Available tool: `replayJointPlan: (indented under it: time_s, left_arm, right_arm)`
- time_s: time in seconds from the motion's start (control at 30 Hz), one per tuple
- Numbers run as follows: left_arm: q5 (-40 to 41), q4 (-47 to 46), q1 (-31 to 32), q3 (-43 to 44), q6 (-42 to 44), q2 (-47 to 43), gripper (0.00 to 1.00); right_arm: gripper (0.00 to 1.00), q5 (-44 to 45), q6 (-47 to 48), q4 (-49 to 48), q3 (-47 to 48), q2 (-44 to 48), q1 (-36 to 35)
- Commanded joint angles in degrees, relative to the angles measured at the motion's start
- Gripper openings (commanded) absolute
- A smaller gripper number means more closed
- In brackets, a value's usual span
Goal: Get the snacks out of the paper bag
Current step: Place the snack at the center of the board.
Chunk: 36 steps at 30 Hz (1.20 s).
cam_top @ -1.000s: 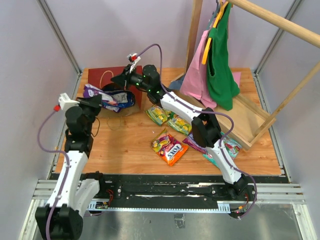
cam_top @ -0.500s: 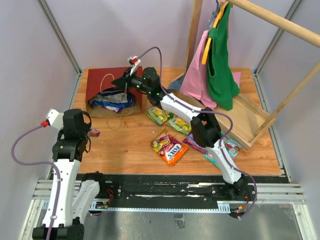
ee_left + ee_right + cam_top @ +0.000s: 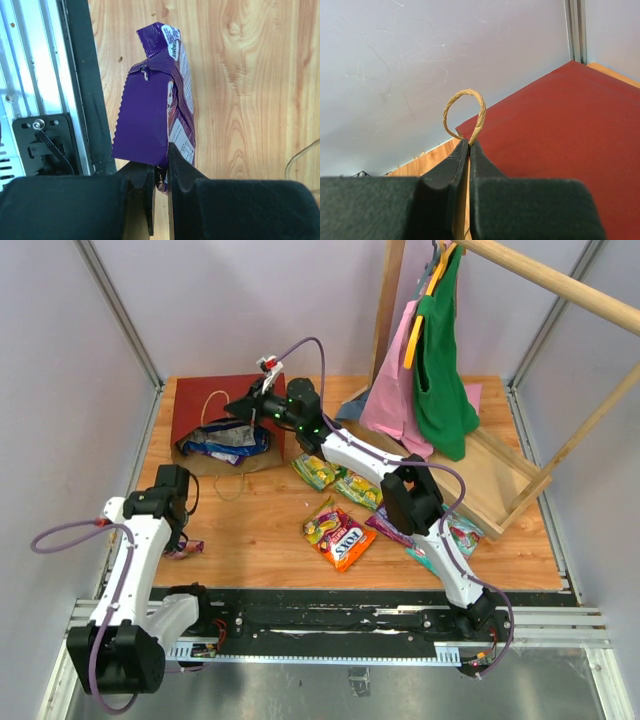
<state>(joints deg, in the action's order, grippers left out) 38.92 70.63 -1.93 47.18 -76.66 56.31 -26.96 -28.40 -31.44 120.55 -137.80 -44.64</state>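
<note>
Here, left hand (image 3: 161, 167) tight on purple packet (image 3: 145, 120) near rail (image 3: 35, 60), right hand (image 3: 469, 148) tight on twine handle (image 3: 481, 112).

Orange-brown wooden tabletop (image 3: 260, 530) in view: a dark red paper bag (image 3: 192, 402) lies flat at the far left, with glossy blue and purple packets (image 3: 225, 440) at its mouth. In the centre are green-yellow packets (image 3: 314, 470), and nearer, an orange packet (image 3: 345, 543). On the right sits a pale wooden frame (image 3: 525, 505).
</note>
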Motion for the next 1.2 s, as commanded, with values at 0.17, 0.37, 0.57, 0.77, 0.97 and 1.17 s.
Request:
replayJointPlan:
  time_s: [0.17,0.37,0.57,0.77,0.97,1.17]
  left_arm:
    - [0.17,-0.5,-5.15,-0.46,-6.99,3.71,0.13]
    - [-1.46,-5.95,-8.47,-1.0,-5.6,9.29,0.3]
    - [-1.29,-11.99,-8.47,3.07,1.24,7.39,0.55]
    - [0.24,-16.9,-8.51,4.75,4.55,4.25,0.7]
    - [-1.59,-18.15,-8.45,8.3,7.07,7.62,0.67]
    - [-1.54,-30.38,-8.49,2.61,15.09,-2.14,0.98]
  right_arm:
    - [0.01,-0.44,-0.55,-4.0,-1.51,3.21,0.95]
    - [0.01,-0.55,-0.55,-4.53,-2.4,3.49,1.02]
    - [0.01,-0.54,-0.84,-4.59,-1.77,2.41,1.06]
    - [0.01,-1.05,-1.75,-4.79,-0.5,1.13,1.11]
    - [0.01,-1.24,-1.44,-4.59,-0.47,1.11,1.06]
    - [0.01,-1.16,-0.51,-3.83,-0.1,1.0,1.16]
